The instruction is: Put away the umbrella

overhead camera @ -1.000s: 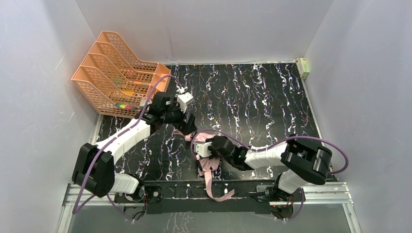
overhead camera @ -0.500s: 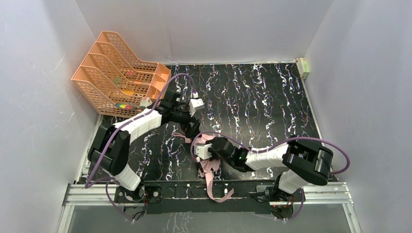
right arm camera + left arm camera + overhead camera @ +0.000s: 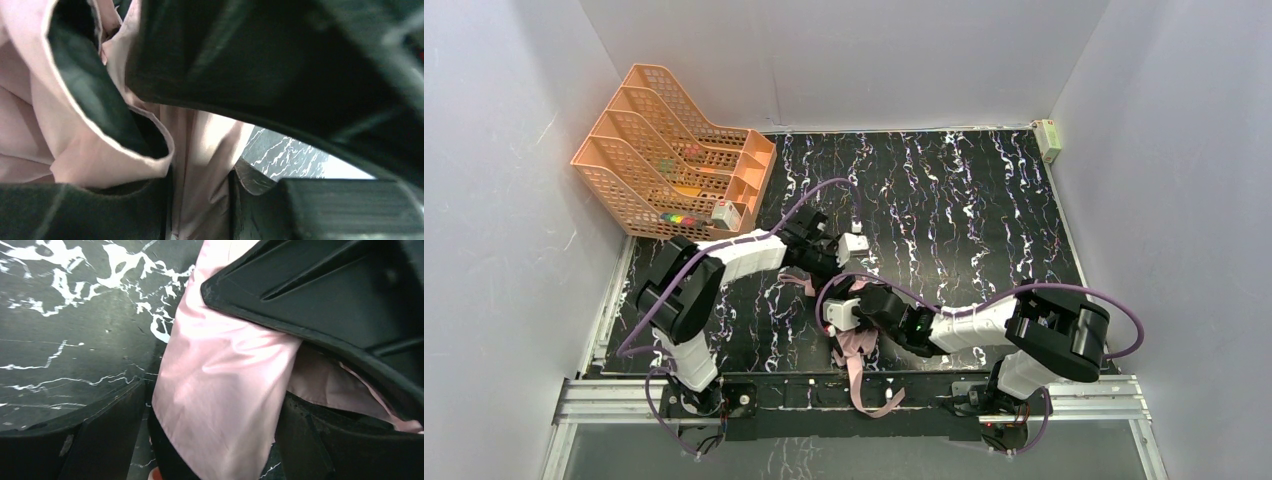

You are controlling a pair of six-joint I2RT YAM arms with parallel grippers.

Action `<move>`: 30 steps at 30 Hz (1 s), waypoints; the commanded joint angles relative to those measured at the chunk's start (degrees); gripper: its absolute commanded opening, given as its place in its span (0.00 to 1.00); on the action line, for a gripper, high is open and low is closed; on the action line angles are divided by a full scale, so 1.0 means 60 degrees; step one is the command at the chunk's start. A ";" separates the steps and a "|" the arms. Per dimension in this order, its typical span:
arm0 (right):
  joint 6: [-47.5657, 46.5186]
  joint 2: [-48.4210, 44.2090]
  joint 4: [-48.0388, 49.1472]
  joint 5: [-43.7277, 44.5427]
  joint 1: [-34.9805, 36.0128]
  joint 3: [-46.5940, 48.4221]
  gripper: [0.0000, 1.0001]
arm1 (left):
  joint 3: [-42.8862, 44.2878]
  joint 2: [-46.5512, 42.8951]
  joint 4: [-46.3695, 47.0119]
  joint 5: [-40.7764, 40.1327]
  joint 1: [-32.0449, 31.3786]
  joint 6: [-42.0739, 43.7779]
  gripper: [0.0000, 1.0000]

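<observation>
Pink umbrella [image 3: 857,345] bunched; largely hidden | right pincer [image 3: 200,205] clamps one fold

Seen from above, most of the umbrella [image 3: 857,348] lies under the left arm [image 3: 742,255] and right arm [image 3: 969,322], its handle and shaft out of sight; in the left wrist view its pink fabric [image 3: 220,390] runs off the top and bottom edges, a black part [image 3: 340,300] covering its upper right; the right wrist view is close and blurred, folds cut off at the left edge, only a sliver of table [image 3: 280,147] showing; the coloured bits [image 3: 679,217] in the orange tray [image 3: 614,150] are too small to name.
</observation>
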 commanded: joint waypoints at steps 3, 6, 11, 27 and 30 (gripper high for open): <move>0.0070 -0.0121 -0.0655 -0.0128 0.0136 -0.0387 0.19 | 0.0424 0.0647 -0.0562 -0.0193 -0.0196 0.0617 0.74; 0.0107 -0.0270 -0.0545 -0.0084 0.0138 -0.0454 0.25 | 0.0599 0.0843 -0.1086 -0.0588 -0.0474 0.0962 0.62; 0.0148 -0.0635 -0.0511 -0.0057 0.0138 -0.0465 0.36 | 0.0436 0.0716 -0.1265 -0.0872 -0.0721 0.0934 0.42; 0.1789 -0.4330 -0.3175 -0.0890 0.0138 -0.0202 0.68 | -0.0498 -0.0227 -0.0198 -0.1580 -0.0725 0.0762 0.00; 0.2813 -0.5545 -0.3932 -0.1314 0.0138 0.0003 0.68 | -0.0688 -0.0375 0.0021 -0.1632 -0.0725 0.0807 0.00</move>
